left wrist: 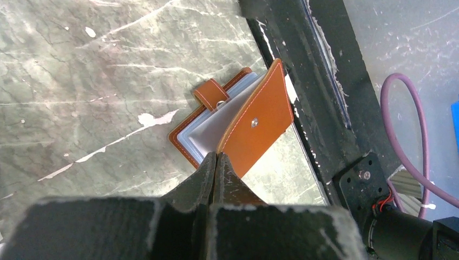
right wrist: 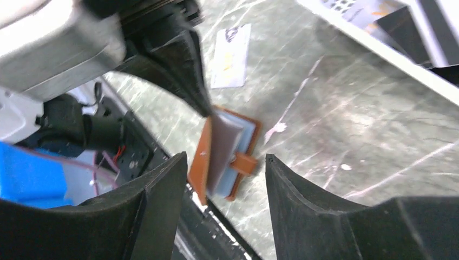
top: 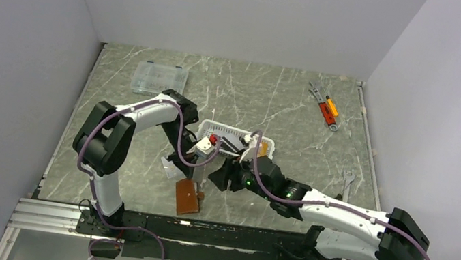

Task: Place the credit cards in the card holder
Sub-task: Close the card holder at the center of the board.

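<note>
Card holder (left wrist: 258, 125) cover, pinched in left gripper (left wrist: 216, 158)

Inspector A: We record the top camera fixed high behind the arm bases, looking down over the whole table (top: 273, 102).

Inspector B: Agreed. The left wrist camera looks steeply down past the left gripper (left wrist: 216, 156), very close to the card holder (left wrist: 260, 119).

Inspector A: We place the right wrist camera farther back, sighting through the right gripper (right wrist: 225, 157) toward the near edge. All three views share the card holder.
</note>
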Controlling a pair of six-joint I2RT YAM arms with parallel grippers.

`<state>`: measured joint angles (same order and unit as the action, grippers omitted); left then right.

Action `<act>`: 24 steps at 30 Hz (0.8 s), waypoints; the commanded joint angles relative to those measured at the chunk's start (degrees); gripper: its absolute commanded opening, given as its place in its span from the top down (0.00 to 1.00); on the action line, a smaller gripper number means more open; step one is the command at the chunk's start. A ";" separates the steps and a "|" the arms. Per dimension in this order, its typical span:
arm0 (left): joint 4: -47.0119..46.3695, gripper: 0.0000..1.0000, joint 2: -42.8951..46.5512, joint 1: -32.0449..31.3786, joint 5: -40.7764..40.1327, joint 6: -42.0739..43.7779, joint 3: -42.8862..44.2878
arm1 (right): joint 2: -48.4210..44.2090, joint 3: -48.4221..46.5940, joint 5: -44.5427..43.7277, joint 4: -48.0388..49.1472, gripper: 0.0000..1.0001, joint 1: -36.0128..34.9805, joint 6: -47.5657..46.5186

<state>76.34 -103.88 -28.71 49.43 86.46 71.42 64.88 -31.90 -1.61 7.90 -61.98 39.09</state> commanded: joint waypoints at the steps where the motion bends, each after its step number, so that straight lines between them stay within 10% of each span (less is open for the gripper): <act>1: 4.25 1.00 0.31 -0.18 -1.79 4.70 1.25 | 0.83 3.28 -8.39 1.69 0.44 0.88 -0.10; 14: 13.07 1.00 -0.12 0.91 5.32 10.27 4.90 | 9.61 12.06 -13.92 29.59 0.33 -10.46 -14.32; 24: 13.70 1.00 -1.54 0.89 4.98 10.09 5.46 | 18.01 7.60 -15.93 29.87 0.33 -12.44 -22.65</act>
<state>87.24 -104.86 -27.90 51.77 94.24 75.26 80.75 -21.65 -14.31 33.74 -73.78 21.45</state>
